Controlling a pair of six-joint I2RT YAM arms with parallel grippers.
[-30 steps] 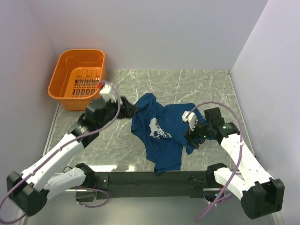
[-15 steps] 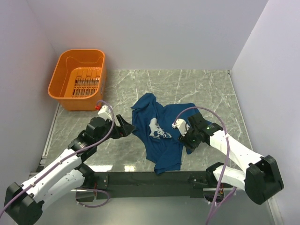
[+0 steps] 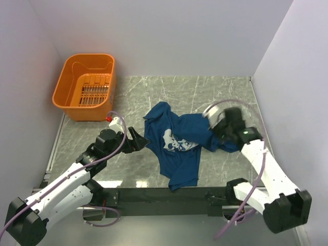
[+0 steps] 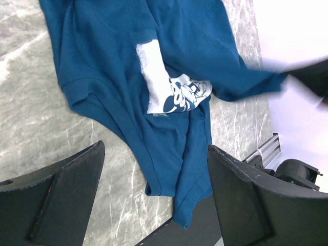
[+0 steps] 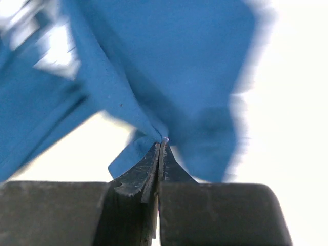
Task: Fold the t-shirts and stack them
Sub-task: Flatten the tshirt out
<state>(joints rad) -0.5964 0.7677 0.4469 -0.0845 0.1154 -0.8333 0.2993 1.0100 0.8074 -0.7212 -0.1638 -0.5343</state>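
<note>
Presently we find the t-shirt (image 3: 174,143) at three o'clock from the spread left gripper (image 3: 139,139), its far edge pinched by the right gripper (image 5: 160,147).

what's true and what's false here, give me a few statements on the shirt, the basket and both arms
1. The right gripper has its fingers shut on the t-shirt. True.
2. The left gripper is clamped on a sleeve. False: its fingers are spread wide and hold nothing.
3. The t-shirt lies inside the orange basket. False: it lies rumpled on the table, apart from the basket.
4. The pale chest print shows on top of the cloth. True.
</note>
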